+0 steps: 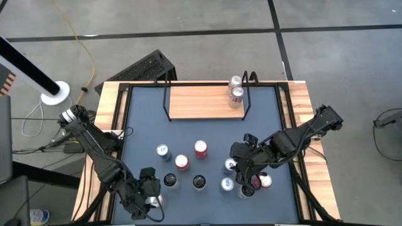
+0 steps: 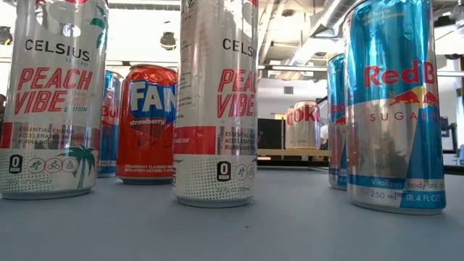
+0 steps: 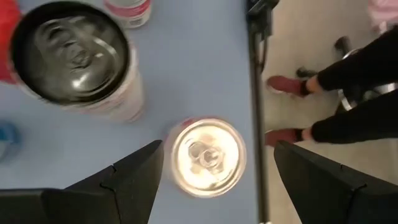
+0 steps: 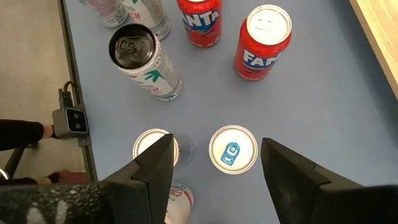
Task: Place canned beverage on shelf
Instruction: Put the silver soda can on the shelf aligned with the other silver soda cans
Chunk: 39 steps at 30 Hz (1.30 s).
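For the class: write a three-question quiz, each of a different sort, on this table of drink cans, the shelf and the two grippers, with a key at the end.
1. True or false: the shelf already holds two cans.
2. Multiple choice: the can with a blue tab seen between the fingers of the right gripper is
A. lying on its side
B. upright on the table, not gripped
C. lifted off the table
3. Fill in: below the left gripper, whose fingers are spread, stands a can with a ______ top.

Key: 1 true; 2 B; 3 silver.
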Motion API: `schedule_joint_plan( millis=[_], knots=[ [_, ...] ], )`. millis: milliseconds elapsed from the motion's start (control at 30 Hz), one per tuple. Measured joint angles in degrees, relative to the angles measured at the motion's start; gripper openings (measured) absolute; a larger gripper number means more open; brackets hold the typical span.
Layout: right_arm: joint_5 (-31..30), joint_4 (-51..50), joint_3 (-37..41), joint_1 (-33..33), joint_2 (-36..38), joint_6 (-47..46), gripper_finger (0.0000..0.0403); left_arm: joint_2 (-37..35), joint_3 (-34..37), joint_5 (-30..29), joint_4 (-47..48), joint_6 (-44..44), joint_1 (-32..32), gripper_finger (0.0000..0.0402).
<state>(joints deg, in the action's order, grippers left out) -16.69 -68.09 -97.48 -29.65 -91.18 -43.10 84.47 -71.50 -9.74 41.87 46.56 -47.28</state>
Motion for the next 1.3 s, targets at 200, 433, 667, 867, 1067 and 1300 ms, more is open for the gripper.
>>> schedule_joint_plan(
  millis=[200,433,667,867,1067,1300],
  knots=[
    [0.0,0.1,0.0,0.0,0.0,0.1,0.0225,0.0,-1.5,-0.6,0.8,4.4,0.1,0.0295],
    [-1.6,0.1,0.0,0.0,0.0,0.1,0.0225,0.0,-1.5,-0.8,0.8,7.8,0.2,0.0295],
    [-2.2,1.4,0.0,0.2,0.0,0.1,0.0225,0.0,-1.5,2.4,2.5,5.7,1.4,0.0295],
    [-2.2,1.3,0.0,0.3,0.0,0.1,0.0225,0.0,-1.5,10.2,3.4,1.9,4.4,0.0301],
    [-2.1,1.3,0.0,0.3,0.0,0.0,0.0225,0.0,-1.5,15.5,2.1,0.3,5.9,0.0334],
    [-2.1,1.3,0.0,0.3,0.0,0.0,0.0225,0.0,-1.5,14.9,4.9,-0.5,5.8,0.0384]
  ],
)
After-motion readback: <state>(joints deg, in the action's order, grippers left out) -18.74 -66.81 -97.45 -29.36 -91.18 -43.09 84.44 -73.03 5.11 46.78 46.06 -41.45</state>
